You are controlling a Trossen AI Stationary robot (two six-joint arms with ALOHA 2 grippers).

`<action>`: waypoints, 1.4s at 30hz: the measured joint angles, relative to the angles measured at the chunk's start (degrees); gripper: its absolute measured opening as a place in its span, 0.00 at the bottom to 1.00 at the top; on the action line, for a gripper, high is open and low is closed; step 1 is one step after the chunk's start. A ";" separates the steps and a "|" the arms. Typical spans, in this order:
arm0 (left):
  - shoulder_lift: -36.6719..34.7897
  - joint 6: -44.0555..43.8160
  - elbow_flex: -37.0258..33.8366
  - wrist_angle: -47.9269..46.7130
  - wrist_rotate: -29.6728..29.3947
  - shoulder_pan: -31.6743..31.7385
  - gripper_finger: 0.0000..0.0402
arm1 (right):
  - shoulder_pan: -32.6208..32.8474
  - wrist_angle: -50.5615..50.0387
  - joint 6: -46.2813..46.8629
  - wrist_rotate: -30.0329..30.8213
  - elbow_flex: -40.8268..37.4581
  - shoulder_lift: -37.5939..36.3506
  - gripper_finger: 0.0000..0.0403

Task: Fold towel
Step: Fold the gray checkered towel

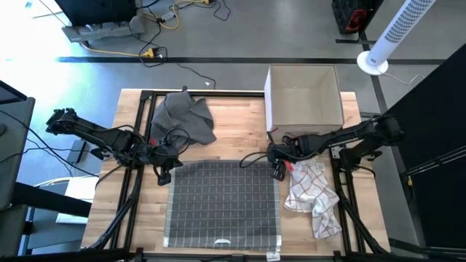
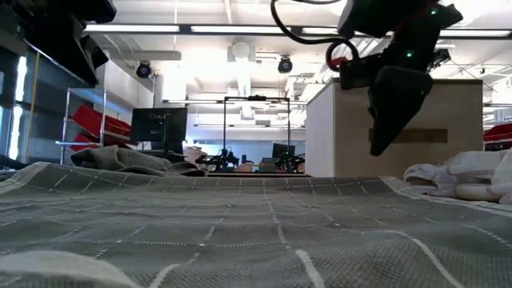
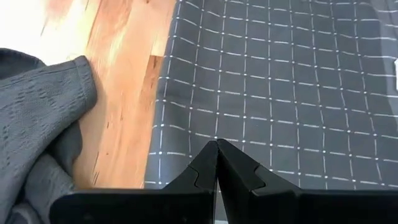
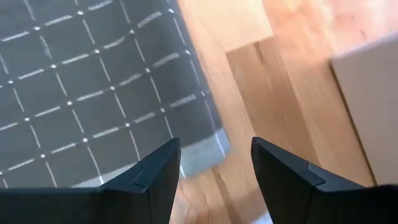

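Gaping in its wrist view, right claw [image 4: 214, 177] overhangs towel [image 4: 93, 87] corner.

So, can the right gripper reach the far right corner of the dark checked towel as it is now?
Probably yes. The right gripper hangs open just above that corner of the dark checked towel; bare wood lies around it, and the white towel lies off to the side.

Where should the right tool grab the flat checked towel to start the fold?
Probably the far right corner of the checked towel, beside the right tool. Tool is open, over that corner; the edge lies flat on bare table, so come from above, one finger outside the hem.
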 joint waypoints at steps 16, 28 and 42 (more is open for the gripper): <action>0.00 -0.18 0.00 1.12 2.79 5.02 0.00 | -4.10 7.51 -3.10 -8.02 -7.53 3.60 0.46; 0.00 1.91 0.00 1.12 3.87 9.62 0.00 | -4.08 8.53 -7.42 -7.80 -4.61 3.61 0.43; 0.00 0.97 0.00 0.34 5.42 10.52 0.00 | -5.37 11.71 -11.29 -8.17 -4.11 9.17 0.42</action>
